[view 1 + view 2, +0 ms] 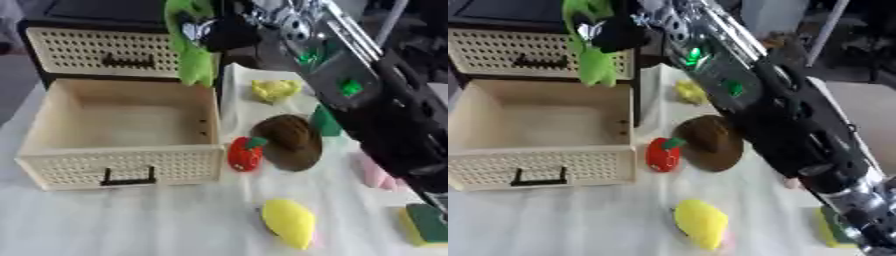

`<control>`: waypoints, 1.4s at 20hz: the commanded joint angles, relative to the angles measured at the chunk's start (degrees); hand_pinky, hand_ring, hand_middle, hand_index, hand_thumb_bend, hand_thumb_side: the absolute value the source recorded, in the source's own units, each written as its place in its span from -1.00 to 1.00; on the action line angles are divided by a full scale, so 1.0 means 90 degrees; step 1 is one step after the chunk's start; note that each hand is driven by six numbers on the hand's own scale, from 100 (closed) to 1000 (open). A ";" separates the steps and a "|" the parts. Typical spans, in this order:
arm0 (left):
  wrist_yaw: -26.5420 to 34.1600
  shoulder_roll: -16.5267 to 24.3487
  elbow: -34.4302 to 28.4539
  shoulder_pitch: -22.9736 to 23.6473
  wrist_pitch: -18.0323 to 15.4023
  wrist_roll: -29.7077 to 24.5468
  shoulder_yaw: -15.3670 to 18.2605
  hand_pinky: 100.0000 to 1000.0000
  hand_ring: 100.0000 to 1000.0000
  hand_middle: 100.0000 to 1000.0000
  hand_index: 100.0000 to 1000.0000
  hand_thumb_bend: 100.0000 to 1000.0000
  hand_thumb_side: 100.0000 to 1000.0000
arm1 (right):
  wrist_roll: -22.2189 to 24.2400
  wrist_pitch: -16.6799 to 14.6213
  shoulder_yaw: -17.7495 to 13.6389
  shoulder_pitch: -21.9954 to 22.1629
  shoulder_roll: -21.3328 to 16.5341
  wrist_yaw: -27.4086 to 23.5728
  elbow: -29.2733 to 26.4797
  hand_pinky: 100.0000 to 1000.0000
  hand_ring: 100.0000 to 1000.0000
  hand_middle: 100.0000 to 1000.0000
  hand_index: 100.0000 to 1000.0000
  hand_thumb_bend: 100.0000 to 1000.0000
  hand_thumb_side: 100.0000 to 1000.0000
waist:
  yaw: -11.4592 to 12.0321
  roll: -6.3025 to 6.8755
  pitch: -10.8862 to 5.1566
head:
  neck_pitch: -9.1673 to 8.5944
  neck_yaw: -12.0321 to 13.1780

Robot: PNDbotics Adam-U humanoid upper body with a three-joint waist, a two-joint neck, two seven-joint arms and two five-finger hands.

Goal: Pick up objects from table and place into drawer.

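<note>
White cloth covers the worktop, and a cream wicker drawer unit sits at the upper left of the frame with its lower drawer pulled out and showing nothing inside. The right arm slants in from the lower right to the top centre, where the right hand has its dark fingers curled round a green soft toy that dangles with its long axis roughly vertical. The toy hangs in the air just past the drawer's back right corner, in front of the closed upper drawer; the open cavity lies down and to the left of it. So the coming move looks like a short shift leftward and toward the viewer, then a release. Other things wait on the cloth right of the drawer: a yellow crumpled thing, a brown round thing, a red fruit with a green stem near the drawer's front corner, a yellow lemon-like thing, something pink and a yellow-green sponge. The left hand shows in neither view.
</note>
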 commanded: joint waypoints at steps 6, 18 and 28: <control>0.0021 0.0039 -0.0083 -0.0119 -0.0021 -0.0035 0.0013 -0.13 -0.09 -0.04 0.39 -1.00 1.00 | -0.0127 -0.0439 0.0030 -0.0158 0.0116 0.0136 0.0490 -0.62 -0.05 -0.12 0.42 -0.04 0.26 | 0.0042 0.0024 -0.0060 | -0.0060 -0.0022; 0.0046 0.0026 -0.0083 -0.0152 -0.0027 -0.0048 0.0006 -0.13 -0.09 -0.05 0.38 -1.00 1.00 | 0.0458 -0.0418 -0.0098 -0.0156 0.0114 0.0169 0.0373 -0.46 0.09 -0.03 0.49 0.02 0.31 | 0.0029 0.0014 -0.0067 | -0.0062 0.0044; 0.0016 0.0070 -0.0083 -0.0135 -0.0028 -0.0040 0.0031 -0.13 -0.09 -0.05 0.38 -1.00 1.00 | 0.0004 -0.0103 -0.0591 0.0077 -0.0514 -0.0698 -0.1093 -0.54 0.02 -0.08 0.42 -0.13 0.31 | -0.0110 0.0047 -0.0081 | -0.0086 0.0201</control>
